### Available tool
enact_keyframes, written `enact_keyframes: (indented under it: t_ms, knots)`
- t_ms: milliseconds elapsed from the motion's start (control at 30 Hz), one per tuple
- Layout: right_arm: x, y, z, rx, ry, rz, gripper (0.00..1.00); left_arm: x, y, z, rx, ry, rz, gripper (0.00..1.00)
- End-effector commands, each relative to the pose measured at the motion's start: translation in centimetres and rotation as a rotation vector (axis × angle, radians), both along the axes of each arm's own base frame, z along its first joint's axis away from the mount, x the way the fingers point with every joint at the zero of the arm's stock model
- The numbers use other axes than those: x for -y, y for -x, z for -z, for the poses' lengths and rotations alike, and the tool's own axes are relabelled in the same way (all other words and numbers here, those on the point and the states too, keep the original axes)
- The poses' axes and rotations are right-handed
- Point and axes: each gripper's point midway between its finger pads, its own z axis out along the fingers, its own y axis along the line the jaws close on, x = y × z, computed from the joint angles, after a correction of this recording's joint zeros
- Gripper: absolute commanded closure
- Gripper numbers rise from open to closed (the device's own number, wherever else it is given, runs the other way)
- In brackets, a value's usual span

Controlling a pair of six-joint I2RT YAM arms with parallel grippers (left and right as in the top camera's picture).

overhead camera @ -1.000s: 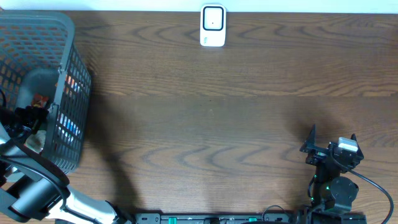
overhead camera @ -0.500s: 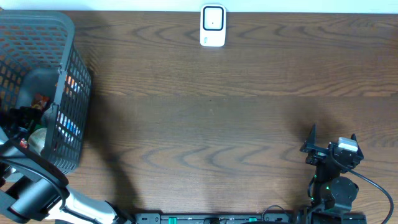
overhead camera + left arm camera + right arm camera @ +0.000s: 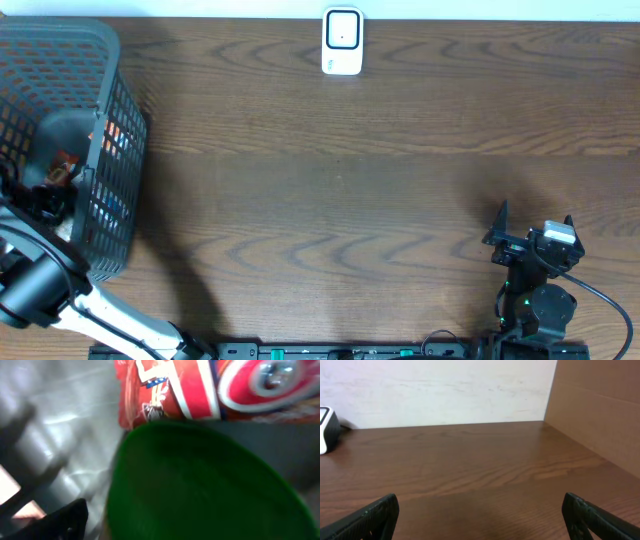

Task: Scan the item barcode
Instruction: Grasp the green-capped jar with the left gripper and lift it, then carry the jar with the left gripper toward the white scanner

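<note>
Inside the basket point(image 3: 112, 70), the left gripper point(image 3: 48, 198) hangs close over a green round item point(image 3: 200, 490), with a red packet point(image 3: 170, 390) just beyond it; how far its jaws stand apart cannot be told. The right gripper point(image 3: 480, 507), well away from the basket, is spread wide. Since a second ago the left arm's elbow has swung leftward below the basket

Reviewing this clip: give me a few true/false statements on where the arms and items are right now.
1. The left arm reaches down into the basket. True.
2. The right fingers hold an item. False: they are spread wide, with only bare table between them.
3. The white scanner stands at the table's far edge. True.
4. The left wrist view shows a blue box. False: it shows a green round item and a red packet.
</note>
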Motion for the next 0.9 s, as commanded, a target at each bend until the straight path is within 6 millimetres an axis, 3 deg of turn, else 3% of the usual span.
enact_keyframes:
  t_ms: [0, 133, 267, 400, 533, 633, 733, 867]
  knots:
    - [-0.1, 0.0, 0.1, -0.005, 0.011, -0.005, 0.01, 0.2, 0.5, 0.4, -0.023, 0.01, 0.014, 0.21]
    - [-0.1, 0.0, 0.1, -0.005, 0.011, -0.005, 0.01, 0.2, 0.3, -1.1, -0.009, 0.0, 0.013, 0.43]
    - [-0.1, 0.0, 0.1, -0.005, 0.011, -0.005, 0.01, -0.1, 0.0, -4.6, 0.033, -0.039, 0.013, 0.45]
    - [-0.1, 0.0, 0.1, -0.005, 0.011, -0.005, 0.01, -0.4, -0.7, -10.0, 0.133, -0.125, 0.011, 0.45]
    - [-0.1, 0.0, 0.1, -0.005, 0.011, -0.005, 0.01, 0.5, -2.2, -17.0, 0.343, -0.206, 0.016, 0.45]
    - [-0.1, 0.0, 0.1, -0.005, 0.011, -0.005, 0.01, 2.4, -3.0, -22.5, 0.534, -0.245, 0.038, 0.45]
    - [-0.1, 0.0, 0.1, -0.005, 0.011, -0.005, 0.01, 5.7, -3.4, -27.3, 0.732, -0.235, 0.082, 0.45]
    - [-0.1, 0.0, 0.1, -0.005, 0.011, -0.005, 0.01, 10.9, -3.1, -31.6, 0.9, -0.2, 0.167, 0.45]
